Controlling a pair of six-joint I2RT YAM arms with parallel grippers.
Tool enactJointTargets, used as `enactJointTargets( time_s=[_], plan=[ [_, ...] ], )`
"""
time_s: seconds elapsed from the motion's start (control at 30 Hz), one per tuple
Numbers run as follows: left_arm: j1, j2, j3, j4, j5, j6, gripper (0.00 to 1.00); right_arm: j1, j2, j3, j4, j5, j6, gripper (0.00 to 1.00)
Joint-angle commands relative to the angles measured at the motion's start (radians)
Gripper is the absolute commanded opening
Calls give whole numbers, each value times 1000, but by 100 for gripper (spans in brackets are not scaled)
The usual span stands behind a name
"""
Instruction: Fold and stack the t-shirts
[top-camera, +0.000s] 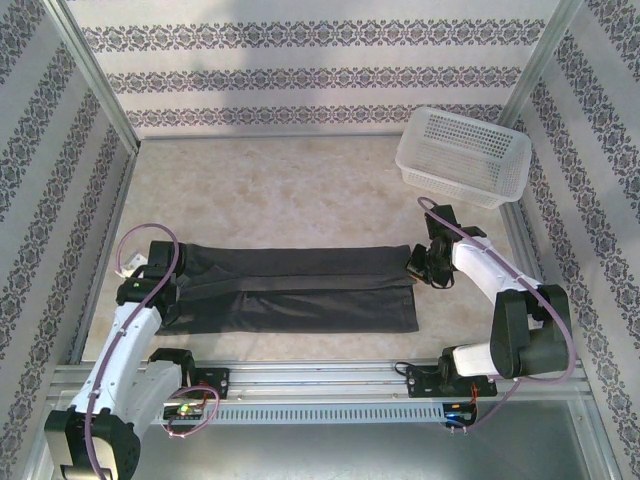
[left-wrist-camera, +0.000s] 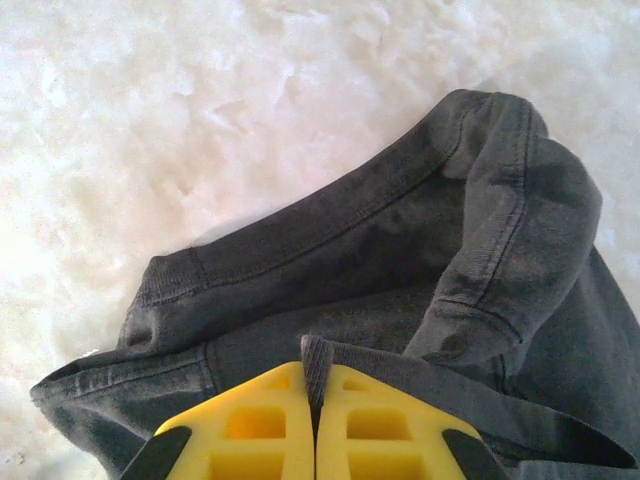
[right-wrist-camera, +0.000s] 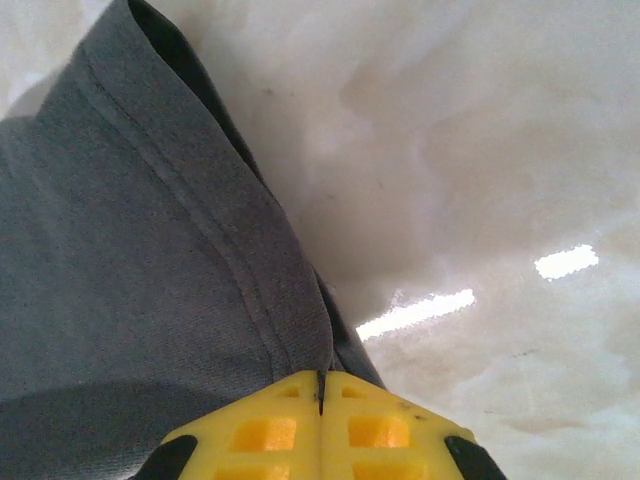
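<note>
- T-shirt (top-camera: 300, 290) lies as a long dark band across the middle of the tabletop (top-camera: 280, 190), left to right, with a lengthwise crease between its far and near strips.
- Left end effector (top-camera: 150, 283) is at the band's left end. In the left wrist view its yellow pads (left-wrist-camera: 260, 430) are pressed together with a ridge of dark fabric pinched between them. A bunched sleeve lies just beyond.
- Right end effector (top-camera: 418, 267) is at the band's right end, on the far strip. In the right wrist view the pads (right-wrist-camera: 270, 430) are closed on a stitched hem edge, with bare tabletop beside it.
- White mesh basket (top-camera: 462, 155) sits in the far right corner, well apart from the shirt.
- Step, as a judgement: a lengthwise fold, with both arms holding opposite ends of one edge.
- Next move likely calls for both grippers to open together and release the fabric. Uneven release risks a skewed fold, and the loose sleeve may slip out.
</note>
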Motion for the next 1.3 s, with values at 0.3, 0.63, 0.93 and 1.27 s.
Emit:
enactJointTargets(
  time_s=[0.3,0.63,0.93,1.27],
  plan=[
    [5,-24,68,-82,-35,-73,39,14,-110,12,-90,110,80,32],
    [119,208,163,183,169,78,43,128,69,92,5,-50,168,20],
    [341,508,182,467,478,222,55,63,179,48,-92,-47,130,13],
    [379,709,224,525,579,316,45,50,178,111,-119,-14,126,19]
  ],
)
